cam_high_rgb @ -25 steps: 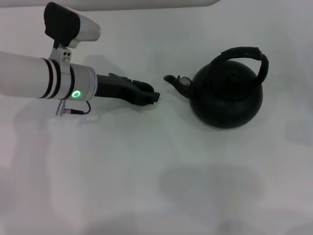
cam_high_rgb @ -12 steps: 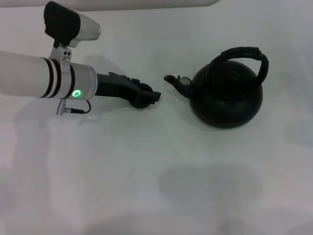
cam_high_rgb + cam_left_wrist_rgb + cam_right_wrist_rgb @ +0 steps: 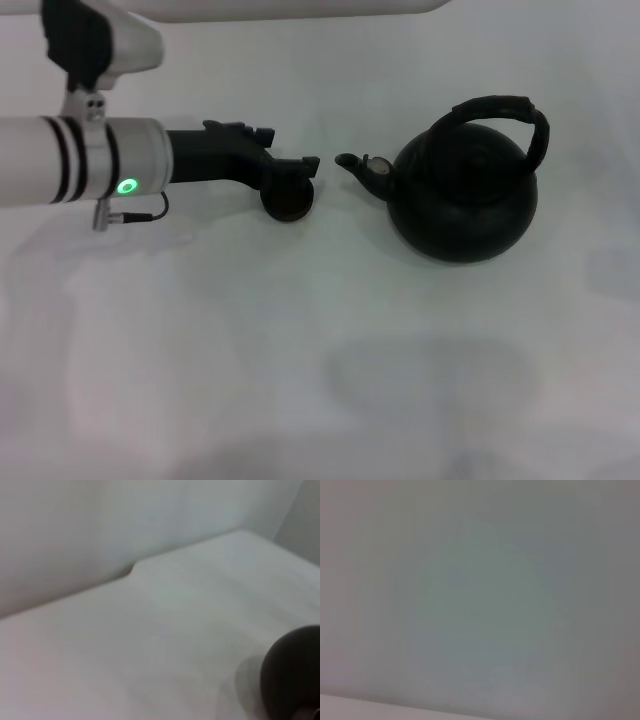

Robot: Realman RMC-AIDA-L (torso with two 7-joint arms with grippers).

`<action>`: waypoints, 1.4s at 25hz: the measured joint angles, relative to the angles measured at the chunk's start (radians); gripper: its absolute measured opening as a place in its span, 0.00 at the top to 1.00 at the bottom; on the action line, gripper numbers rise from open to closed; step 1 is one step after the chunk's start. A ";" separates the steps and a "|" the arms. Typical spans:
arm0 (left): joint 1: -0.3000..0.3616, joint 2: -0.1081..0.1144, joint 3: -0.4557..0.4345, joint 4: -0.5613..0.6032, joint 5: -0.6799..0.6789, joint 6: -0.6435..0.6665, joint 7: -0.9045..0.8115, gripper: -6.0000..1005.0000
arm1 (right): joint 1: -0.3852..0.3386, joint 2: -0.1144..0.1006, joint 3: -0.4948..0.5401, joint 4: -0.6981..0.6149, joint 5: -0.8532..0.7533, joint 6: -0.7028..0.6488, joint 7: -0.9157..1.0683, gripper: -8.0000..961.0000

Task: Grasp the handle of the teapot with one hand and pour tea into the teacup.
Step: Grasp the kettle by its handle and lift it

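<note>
The teapot (image 3: pixel 462 205), round and matte black, stands on the white table at the right, its short spout (image 3: pixel 352 163) pointing left. Its arched handle (image 3: pixel 498 106) rises over the lid. The small black teacup (image 3: pixel 288 203) sits on the table just left of the spout. My left gripper (image 3: pixel 300 168) hovers just above the cup's rim, open, holding nothing. A dark round shape (image 3: pixel 295 672) shows at the edge of the left wrist view; I cannot tell whether it is the pot or the cup. My right gripper is out of view.
The white table (image 3: pixel 320 360) spreads in front of the pot and cup. A pale wall edge (image 3: pixel 300 8) runs along the back. The right wrist view shows only a blank pale surface.
My left arm has lifted a little. The teacup, earlier covered by the gripper, now stands partly uncovered on the table. The teapot has not moved.
</note>
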 joint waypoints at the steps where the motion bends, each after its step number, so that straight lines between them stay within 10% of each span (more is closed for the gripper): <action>1: 0.024 0.001 0.002 0.024 -0.023 -0.006 0.024 0.19 | -0.001 0.000 0.001 0.000 0.000 0.000 0.000 0.49; 10: 0.226 0.003 0.006 0.096 -0.348 -0.026 0.350 0.19 | -0.034 -0.004 0.000 0.008 -0.027 0.018 0.002 0.49; 18: 0.458 0.000 0.008 -0.060 -0.920 -0.236 0.971 0.18 | -0.153 0.001 -0.003 0.126 -0.180 0.105 0.086 0.48; 27: 0.483 -0.004 0.008 -0.410 -1.219 -0.586 1.346 0.19 | -0.269 0.003 -0.004 0.407 -0.457 0.147 0.425 0.48; 35: 0.489 -0.007 0.008 -0.500 -1.271 -0.661 1.398 0.20 | -0.297 0.011 -0.048 0.553 -0.626 0.226 0.626 0.48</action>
